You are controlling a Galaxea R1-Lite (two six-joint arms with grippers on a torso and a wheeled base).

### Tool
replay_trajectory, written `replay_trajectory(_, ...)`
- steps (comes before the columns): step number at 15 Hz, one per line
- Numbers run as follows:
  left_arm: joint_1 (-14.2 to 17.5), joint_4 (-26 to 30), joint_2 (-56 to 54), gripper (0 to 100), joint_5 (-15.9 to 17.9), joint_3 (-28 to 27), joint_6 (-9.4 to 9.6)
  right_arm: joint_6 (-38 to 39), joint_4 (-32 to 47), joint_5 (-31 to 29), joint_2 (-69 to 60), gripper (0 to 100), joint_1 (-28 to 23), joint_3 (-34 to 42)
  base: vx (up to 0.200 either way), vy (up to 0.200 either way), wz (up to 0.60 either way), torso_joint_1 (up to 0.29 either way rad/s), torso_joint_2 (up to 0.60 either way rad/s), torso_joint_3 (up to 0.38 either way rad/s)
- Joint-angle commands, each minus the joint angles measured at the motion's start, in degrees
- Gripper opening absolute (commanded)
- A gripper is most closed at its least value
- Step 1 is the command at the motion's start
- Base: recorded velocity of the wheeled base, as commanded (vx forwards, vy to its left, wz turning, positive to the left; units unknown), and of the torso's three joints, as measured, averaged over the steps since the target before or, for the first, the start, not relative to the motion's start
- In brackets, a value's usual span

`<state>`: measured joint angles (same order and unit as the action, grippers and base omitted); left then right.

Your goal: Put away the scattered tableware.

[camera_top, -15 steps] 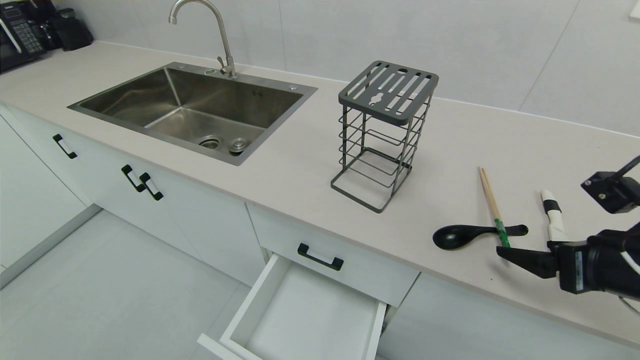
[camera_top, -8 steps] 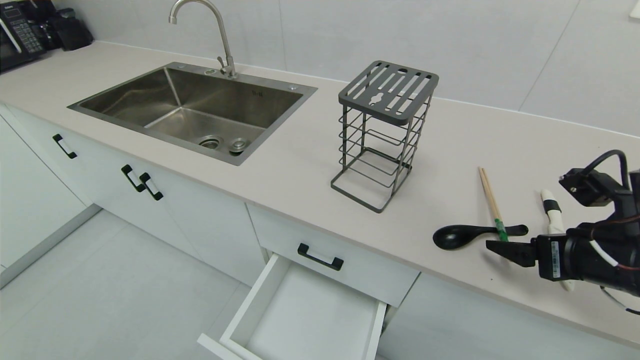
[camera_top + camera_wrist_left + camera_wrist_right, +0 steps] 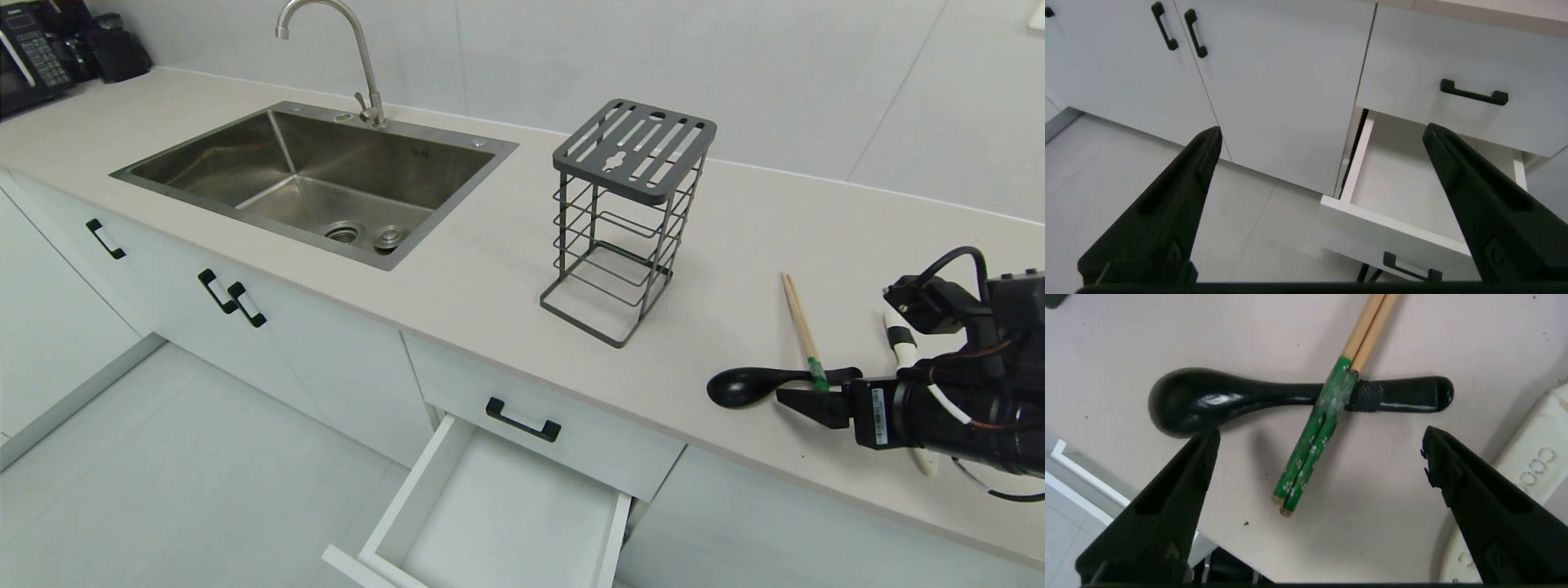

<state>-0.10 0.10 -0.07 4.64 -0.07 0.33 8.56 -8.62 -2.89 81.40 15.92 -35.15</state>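
Pale desk (image 3: 490, 269) near its front edge carries a glossy black spoon (image 3: 739, 385), bowl toward the sink side. A pair of wooden chopsticks (image 3: 798, 318) with green-painted ends lies crossed over the spoon's handle. The right claw (image 3: 1319, 445) hangs just above that crossing, spread wide with one finger on either side. The left claw (image 3: 1319, 143), also spread, hangs before the cabinets by the open white drawer (image 3: 1413, 196).
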Motion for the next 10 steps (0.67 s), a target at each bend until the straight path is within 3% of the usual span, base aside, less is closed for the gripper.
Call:
replay_trajectory(1, 0.0, 0.0, 0.1, 100, -0.1, 0.1, 0.02, -0.1, -0.1, 0.0, 0.6, 100, 0.0, 0.1, 0.0, 0.0, 0.0, 0.0, 0.0, 0.0)
replay_trajectory(9, 0.0, 0.0, 0.1, 100, 0.0, 0.0, 0.02, -2.3, -0.2, 0.1, 2.4, 100, 0.1, 0.1, 0.0, 0.0, 0.0, 0.0, 0.0, 0.0)
replay_trajectory(10, 0.0, 0.0, 0.1, 100, 0.0, 0.1, 0.02, -2.7, -0.2, 0.1, 2.8, 0, 0.1, -0.2, 0.0, 0.0, 0.0, 0.0, 0.0, 0.0)
